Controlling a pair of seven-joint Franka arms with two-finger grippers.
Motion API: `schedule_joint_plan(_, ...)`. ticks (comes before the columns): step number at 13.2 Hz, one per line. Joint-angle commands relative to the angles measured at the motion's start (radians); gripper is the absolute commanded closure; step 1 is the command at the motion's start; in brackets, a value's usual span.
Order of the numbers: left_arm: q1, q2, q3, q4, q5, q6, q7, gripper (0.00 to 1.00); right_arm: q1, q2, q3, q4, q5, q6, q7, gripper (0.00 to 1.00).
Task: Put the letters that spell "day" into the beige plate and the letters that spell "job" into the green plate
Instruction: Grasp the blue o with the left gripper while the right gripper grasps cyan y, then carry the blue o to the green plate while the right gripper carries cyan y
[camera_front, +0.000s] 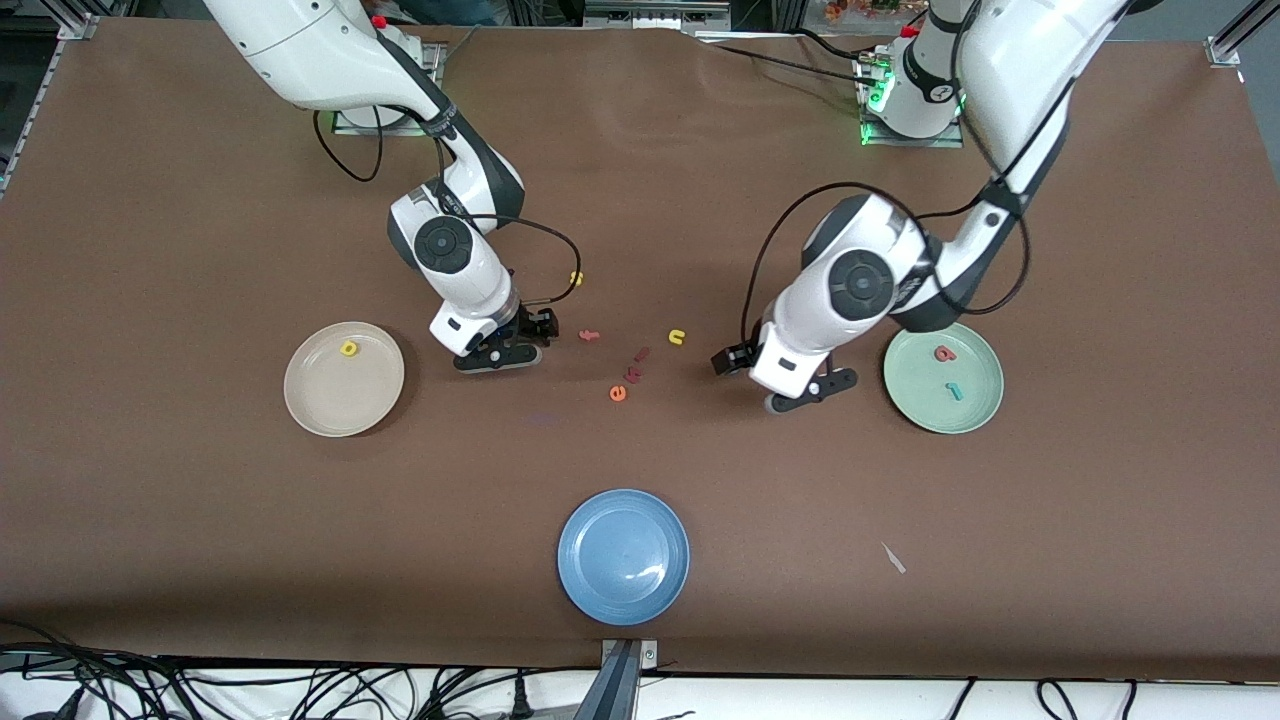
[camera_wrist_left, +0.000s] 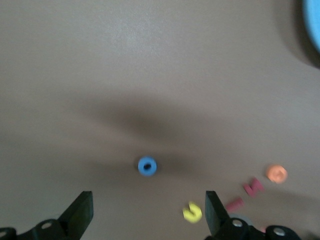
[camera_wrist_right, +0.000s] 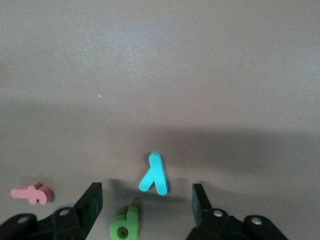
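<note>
- L gripper (camera_wrist_left: 146, 212): jaws apart, empty, well above blue "o" (camera_wrist_left: 147, 166), beside green plate (camera_front: 985, 400).
- R gripper (camera_wrist_right: 146, 202): jaws apart, empty, low over teal "y" (camera_wrist_right: 154, 174), beside beige plate (camera_front: 320, 400).

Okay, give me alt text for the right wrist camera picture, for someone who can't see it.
The right gripper hangs open over a brown table, a teal "y" lying between its two black fingers. A green letter with a round bowl and stem lies beside the "y", and a coral "f" lies off to one side.
</note>
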Motion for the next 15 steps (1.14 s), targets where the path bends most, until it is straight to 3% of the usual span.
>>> schedule_joint_plan(1, -0.038, 0.074, 0.01, 0.02, 0.157, 0.049, -0.14, 0.01, 0.013, 0.027, -0.002, 0.024, -0.018, 0.006, 0.021, 0.25)
schedule_joint_plan(4, -0.046, 0.113, 0.01, 0.022, 0.217, 0.054, -0.187, 0.1, 0.013, 0.033, -0.009, 0.017, -0.048, 0.007, 0.022, 0.47)
schedule_joint_plan(8, -0.089, 0.137, 0.024, 0.019, 0.249, 0.066, -0.224, 0.23, 0.011, 0.035, -0.013, 0.014, -0.051, 0.007, 0.012, 0.69)
schedule_joint_plan(10, -0.094, 0.142, 0.026, 0.005, 0.268, 0.066, -0.224, 0.33, 0.011, 0.035, -0.021, 0.014, -0.054, 0.007, 0.005, 0.73)
schedule_joint_plan(12, -0.094, 0.157, 0.026, 0.005, 0.291, 0.066, -0.225, 0.34, 0.01, 0.029, -0.03, 0.014, -0.053, 0.001, -0.025, 0.76)
schedule_joint_plan(15, -0.092, 0.159, 0.026, 0.005, 0.291, 0.066, -0.227, 0.48, 0.002, -0.017, -0.047, 0.014, -0.053, -0.034, -0.096, 0.76)
